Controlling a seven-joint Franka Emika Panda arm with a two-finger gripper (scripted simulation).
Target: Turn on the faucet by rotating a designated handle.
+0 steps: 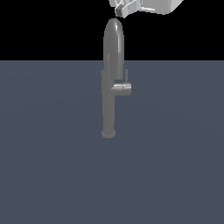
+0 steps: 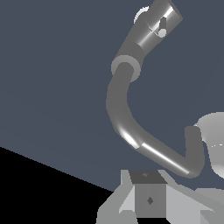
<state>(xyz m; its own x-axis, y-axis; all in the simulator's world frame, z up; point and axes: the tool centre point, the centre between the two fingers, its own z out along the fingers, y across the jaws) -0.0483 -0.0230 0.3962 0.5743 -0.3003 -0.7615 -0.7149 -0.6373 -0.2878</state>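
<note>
Nearest in the exterior view: bare tabletop [image 1: 52, 175], then the faucet [image 1: 113, 65] upright on its round base. Handle [image 1: 123, 89] jutting from the column toward the exterior view's right, untouched. Tool [image 1: 117, 13] just above the arched top, well apart from the handle; fingers open or together, impossible to tell. Approach step, probably. Next: descend beside the column, reach the handle.

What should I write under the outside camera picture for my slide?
Robot gripper hovering just above the tall grey faucet.
</note>
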